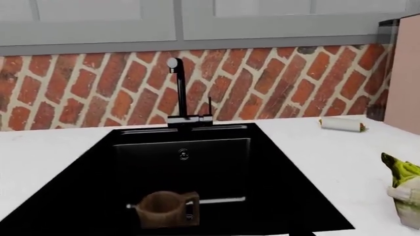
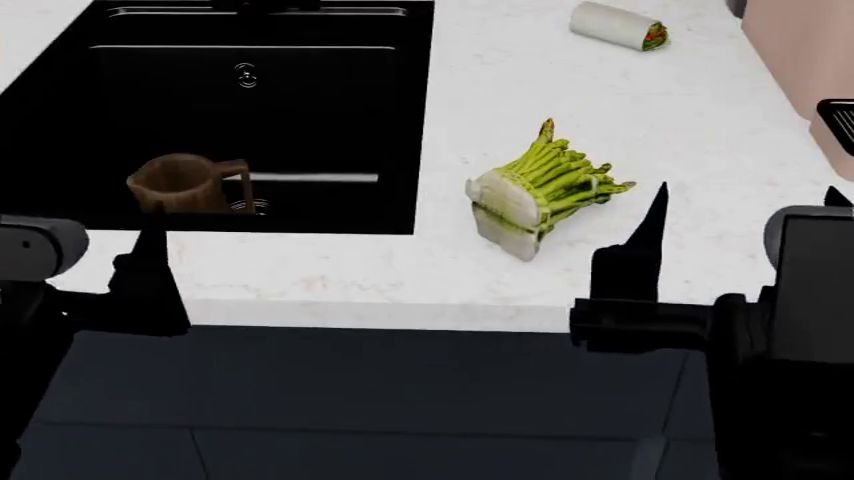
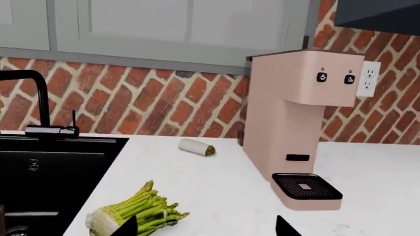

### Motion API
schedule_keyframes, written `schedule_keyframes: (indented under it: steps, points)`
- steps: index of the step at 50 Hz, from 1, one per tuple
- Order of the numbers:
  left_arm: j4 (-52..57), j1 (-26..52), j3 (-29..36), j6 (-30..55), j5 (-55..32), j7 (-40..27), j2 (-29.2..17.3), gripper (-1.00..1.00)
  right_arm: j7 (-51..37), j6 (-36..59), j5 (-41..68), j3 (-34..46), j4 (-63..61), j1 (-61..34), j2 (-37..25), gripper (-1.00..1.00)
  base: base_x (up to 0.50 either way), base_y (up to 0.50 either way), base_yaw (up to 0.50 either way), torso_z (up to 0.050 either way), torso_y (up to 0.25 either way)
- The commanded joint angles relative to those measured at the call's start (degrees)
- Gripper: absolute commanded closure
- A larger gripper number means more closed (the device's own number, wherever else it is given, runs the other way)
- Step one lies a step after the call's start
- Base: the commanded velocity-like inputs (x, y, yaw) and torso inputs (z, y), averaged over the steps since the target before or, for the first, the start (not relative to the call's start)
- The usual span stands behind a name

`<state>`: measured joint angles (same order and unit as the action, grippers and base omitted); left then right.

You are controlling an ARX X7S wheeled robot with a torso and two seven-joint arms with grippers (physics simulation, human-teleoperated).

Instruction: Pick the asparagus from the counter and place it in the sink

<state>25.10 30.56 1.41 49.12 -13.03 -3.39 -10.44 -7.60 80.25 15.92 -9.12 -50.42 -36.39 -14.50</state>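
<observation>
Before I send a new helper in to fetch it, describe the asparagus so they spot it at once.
Find the black sink set in the white marble counter. On the counter just right of the sink, near the front edge, lies the asparagus. It is a bunch of bright green spears with whitish cut bases, unlike the white rolled wrap farther back.

asparagus (image 2: 545, 195) on counter (image 2: 334, 270) rt of sink (image 2: 334, 100), mug (image 2: 184, 185) inside

This is a home kitchen, rendered in simulation. A white marble-look counter (image 2: 641, 110) holds a black sink (image 1: 190, 167) with a black faucet (image 1: 180, 93). A red brick backsplash (image 1: 262, 78) runs under grey cabinets (image 3: 177, 29), and a pink coffee machine (image 3: 302, 123) stands beside a wall outlet (image 3: 369, 78).
</observation>
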Motion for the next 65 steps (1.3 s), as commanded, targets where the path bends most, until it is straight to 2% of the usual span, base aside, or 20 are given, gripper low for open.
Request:
schedule_keyframes:
  steps: [1,2,5,7,8,11,19,40,65]
  points:
    - [-2.2,5.2,-1.0,2.7,-1.2,0.3,-1.1,-1.00,-3.4,9.7,5.1,-4.1,-1.3,-7.8,-2.9,-1.00,0.00,0.00,0.00,0.000,0.000]
    - [-2.4,5.3,-1.0,2.3,-1.2,0.4,-1.1,-1.00,-7.6,9.7,10.6,-5.3,-0.8,-8.2,-4.9,-1.00,0.00,0.00,0.00,0.000,0.000]
    - [-2.9,5.7,-0.8,1.9,-1.0,0.3,-1.4,-1.00,-30.5,9.7,36.4,-11.5,3.4,-11.1,-12.4,-1.00,0.00,0.00,0.00,0.000,0.000]
    - [-2.8,5.8,-0.6,1.9,-1.0,0.3,-1.5,-1.00,-42.4,9.6,53.6,-12.9,6.2,-12.9,-16.6,-1.00,0.00,0.00,0.00,0.000,0.000]
    - [-2.9,5.8,-0.6,1.7,-1.1,0.4,-1.5,-1.00,-46.3,9.5,60.0,-13.3,7.2,-13.5,-18.0,-1.00,0.00,0.00,0.00,0.000,0.000]
    - [-3.3,5.5,-0.5,1.1,-1.1,0.4,-1.4,-1.00,-51.4,8.6,65.8,-13.6,8.3,-13.9,-20.1,-1.00,0.00,0.00,0.00,0.000,0.000]
    - [-3.0,4.4,-0.6,0.3,-1.6,0.4,-1.4,-1.00,-50.2,5.0,65.6,-13.5,7.1,-12.1,-21.3,-1.00,0.05,0.00,0.00,0.000,0.000]
    - [-2.7,3.3,0.2,0.0,-2.1,-0.1,-1.7,-1.00,-46.3,0.5,62.6,-12.7,6.4,-8.5,-22.5,-1.00,0.33,-0.02,0.00,0.000,0.000]
    - [-1.9,2.8,0.2,0.3,-3.2,-0.9,-2.1,-1.00,-45.7,-2.9,63.1,-13.7,6.4,-5.6,-22.5,-1.00,0.33,0.00,0.00,0.000,0.000]
